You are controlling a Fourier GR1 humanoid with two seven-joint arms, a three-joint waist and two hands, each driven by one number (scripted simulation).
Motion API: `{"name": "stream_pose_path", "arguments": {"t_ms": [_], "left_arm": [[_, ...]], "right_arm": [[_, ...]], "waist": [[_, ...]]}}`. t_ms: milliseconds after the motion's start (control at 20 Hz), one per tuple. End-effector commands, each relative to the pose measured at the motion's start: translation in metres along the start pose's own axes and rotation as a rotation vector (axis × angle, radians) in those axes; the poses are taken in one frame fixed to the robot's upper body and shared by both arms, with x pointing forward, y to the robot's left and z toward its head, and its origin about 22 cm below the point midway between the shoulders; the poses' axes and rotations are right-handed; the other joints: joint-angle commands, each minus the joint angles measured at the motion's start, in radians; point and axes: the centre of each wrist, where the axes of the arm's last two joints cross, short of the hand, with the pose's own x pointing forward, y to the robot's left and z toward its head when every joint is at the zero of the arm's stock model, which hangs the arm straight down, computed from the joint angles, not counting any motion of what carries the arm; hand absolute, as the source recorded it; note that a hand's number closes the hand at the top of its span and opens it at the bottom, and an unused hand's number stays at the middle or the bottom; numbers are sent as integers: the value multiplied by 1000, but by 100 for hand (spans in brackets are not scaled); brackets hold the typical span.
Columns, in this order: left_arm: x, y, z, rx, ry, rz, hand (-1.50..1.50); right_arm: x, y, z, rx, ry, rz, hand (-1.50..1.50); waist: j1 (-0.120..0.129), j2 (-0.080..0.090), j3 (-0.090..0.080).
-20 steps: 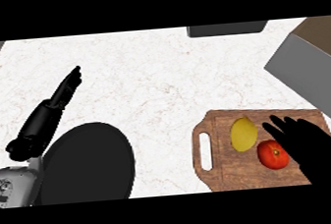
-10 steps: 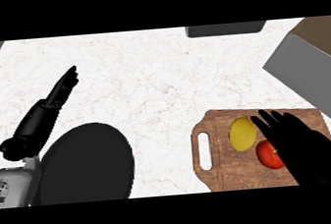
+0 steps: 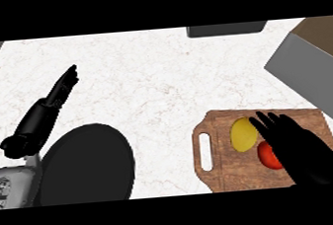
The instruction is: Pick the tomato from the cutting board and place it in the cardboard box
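My right hand [image 3: 300, 146] lies over the cutting board [image 3: 225, 171], fingers straight and spread, pointing toward eleven o'clock; it holds nothing. The tomato [image 3: 269, 157] sits on the board just under the left edge of my palm, so only its left part shows, a red curve at about nine o'clock from my wrist. Beside it, toward eleven o'clock, is a yellow fruit [image 3: 243, 134], perhaps a lemon, near enough that I cannot tell whether the two touch.

I judge the tomato to be light, round and smooth-skinned, soft enough to bruise if squeezed and ready to roll on the flat board. I would take it across its widest part, thumb on one side and fingers on the other, coming down from above and keeping clear of the yellow fruit so I do not nudge it.

The cardboard box [image 3: 323, 67] stands at about one o'clock from the board, at the right edge of the table [image 3: 160, 85], only partly in view.

My left hand [image 3: 55, 101] rests open well apart at the table's left, fingers straight toward one o'clock, above a round black plate [image 3: 86, 165]. A dark object [image 3: 227, 28] shows at the table's far edge, at twelve o'clock.
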Motion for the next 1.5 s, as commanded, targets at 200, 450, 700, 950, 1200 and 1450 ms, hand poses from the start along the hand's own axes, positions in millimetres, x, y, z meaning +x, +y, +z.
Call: {"name": "stream_pose_path", "arguments": {"t_ms": [200,450,700,950,1200,1450], "left_arm": [[14,-19,1,-6,25,7,0],[8,-3,8,-15,13,6,0],[-8,-28,8,11,14,0,0],[22,-4,-4,5,-11,6,0],[-3,-19,-6,5,2,-2,0],[-9,3,7,3,11,-7,0]], "right_arm": [[-19,12,-14,27,22,-8,-150],[-3,19,-18,7,74,21,-150],[-19,58,-26,55,54,14,-150],[-22,59,-44,40,-55,60,150],[-13,56,-40,-97,-137,92,150],[-23,58,-37,-161,-161,107,150]], "waist": [[1,-1,0],[1,-1,0],[-1,0,0],[4,0,0],[-2,1,0],[-1,0,0]]}}
